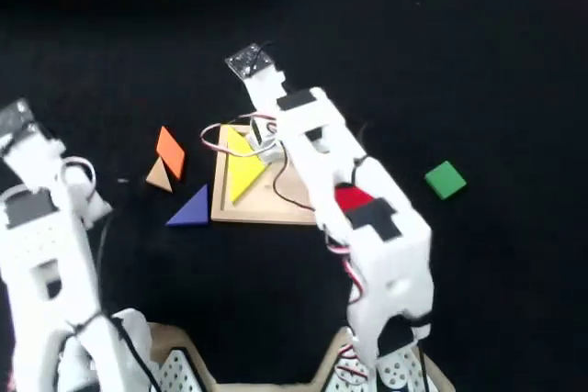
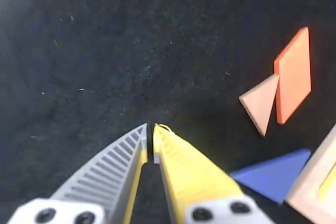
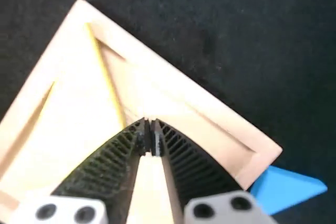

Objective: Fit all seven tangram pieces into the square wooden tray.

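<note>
Tools on both arms were found closed, with nothing held. The left tool was pressed tip to tip and was held over bare black table, off to the left of the loose pieces. The left arm was raised at the table's left edge. The right arm was stretched forward from its base and bent over the tray. The right tool was likewise shut and was pointed down at the tray floor, near the middle of its far side.

The tray was laid flat at mid-table. A yellow triangle was seated in its left part, with the narrow tip turned toward the arm bases.

An orange parallelogram was laid left of the tray, its long axis run away from the bases and slightly slanted. A tan triangle was set touching its near left side. A blue triangle was placed just beside the tray's near left corner, its sharp tip pointed left. A red piece was half covered by the right arm; it lay off the tray, just beyond the right edge. A green square was left well apart on the right.
</note>
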`<state>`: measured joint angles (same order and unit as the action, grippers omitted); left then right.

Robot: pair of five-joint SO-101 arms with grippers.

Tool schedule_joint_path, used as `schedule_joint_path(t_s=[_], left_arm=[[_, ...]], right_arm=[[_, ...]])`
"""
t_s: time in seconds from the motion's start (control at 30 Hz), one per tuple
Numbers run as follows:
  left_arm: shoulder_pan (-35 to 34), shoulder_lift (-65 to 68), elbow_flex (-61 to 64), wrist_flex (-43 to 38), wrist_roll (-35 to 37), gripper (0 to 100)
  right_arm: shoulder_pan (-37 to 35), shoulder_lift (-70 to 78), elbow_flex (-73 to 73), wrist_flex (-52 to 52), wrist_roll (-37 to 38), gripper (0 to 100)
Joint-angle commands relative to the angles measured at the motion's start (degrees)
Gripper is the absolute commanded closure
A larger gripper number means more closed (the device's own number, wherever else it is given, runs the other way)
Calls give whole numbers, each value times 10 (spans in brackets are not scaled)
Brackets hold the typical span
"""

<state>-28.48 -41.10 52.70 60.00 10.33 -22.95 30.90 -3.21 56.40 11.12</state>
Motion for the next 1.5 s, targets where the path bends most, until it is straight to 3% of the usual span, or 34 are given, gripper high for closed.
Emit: schedule_joint_path(t_s=[0.0, 0.17, 0.4, 0.6, 1.03, 1.33, 1.47], left_arm=[[0, -96, 103, -104, 56, 970], [10, -149, 183, -213, 55, 970], [70, -157, 205, -215, 55, 970], [85, -156, 210, -215, 55, 970], [146, -162, 247, -239, 2, 970], [144, -163, 261, -263, 2, 970], [144, -163, 262, -264, 2, 970]], right_arm=[[16, 20, -67, 25, -1, 988], [8, 22, -77, 42, 0, 988], [-38, 15, -84, 93, -4, 988], [-11, -40, -63, 106, -4, 988], [-22, -55, 5, 29, 1, 988], [-98, -60, 39, 46, 111, 988], [-75, -78, 33, 46, 109, 988]])
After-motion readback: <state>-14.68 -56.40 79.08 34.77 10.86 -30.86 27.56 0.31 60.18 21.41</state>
